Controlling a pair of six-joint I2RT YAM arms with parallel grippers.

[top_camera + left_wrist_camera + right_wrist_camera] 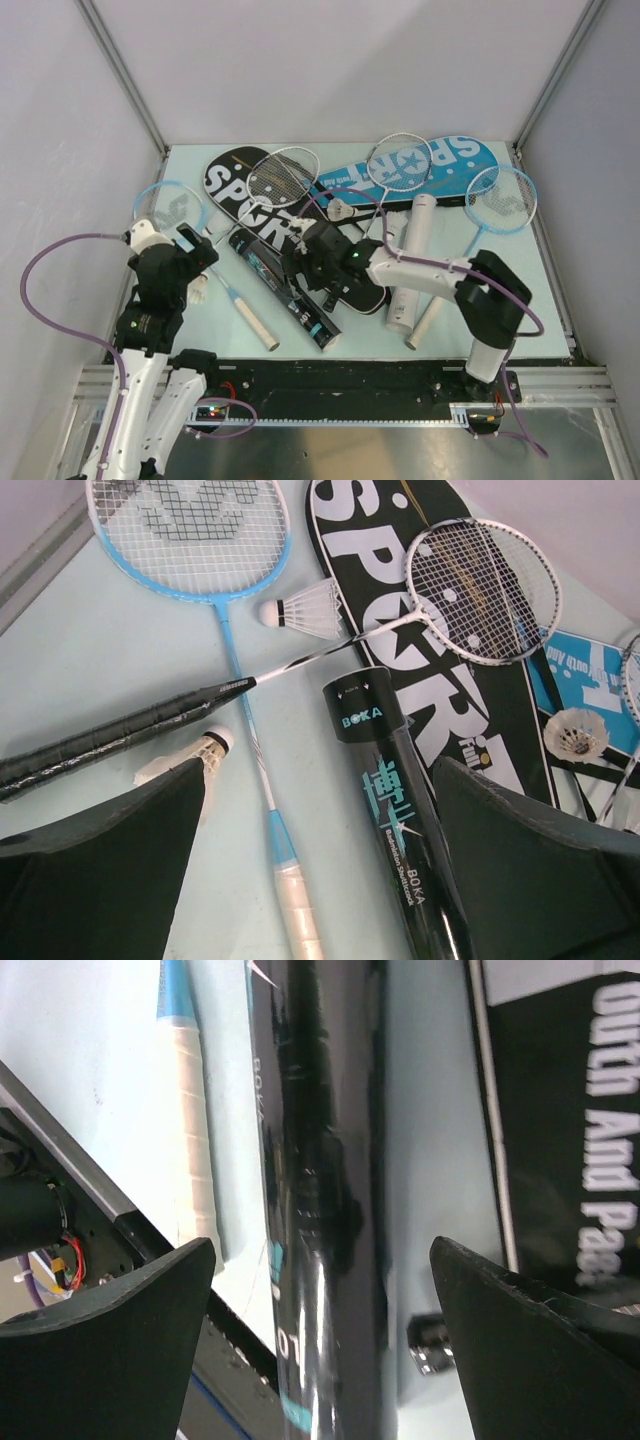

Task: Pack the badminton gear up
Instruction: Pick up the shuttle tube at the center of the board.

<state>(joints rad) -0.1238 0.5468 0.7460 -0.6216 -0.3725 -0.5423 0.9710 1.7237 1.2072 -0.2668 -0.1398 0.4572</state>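
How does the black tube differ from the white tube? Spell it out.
The black tube bears teal print; the white tube looks plain. The black tube lies diagonally; the white tube runs nearly front to back. Both are long and lie flat.

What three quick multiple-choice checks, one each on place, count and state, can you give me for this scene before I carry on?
1. Seen from the right wrist, the black tube lies:
A) outside the right gripper's fingers
B) between them
C) out of view

2. How many rackets show from above?
A) two
B) four
C) six

3. The left gripper is:
A) open and empty
B) shut on the black tube
C) shut on a racket

Answers:
1 B, the tube runs straight through the gap between the two fingers.
2 B, two have light-blue frames and two have silver frames.
3 A, its fingers stand wide apart with nothing gripped.
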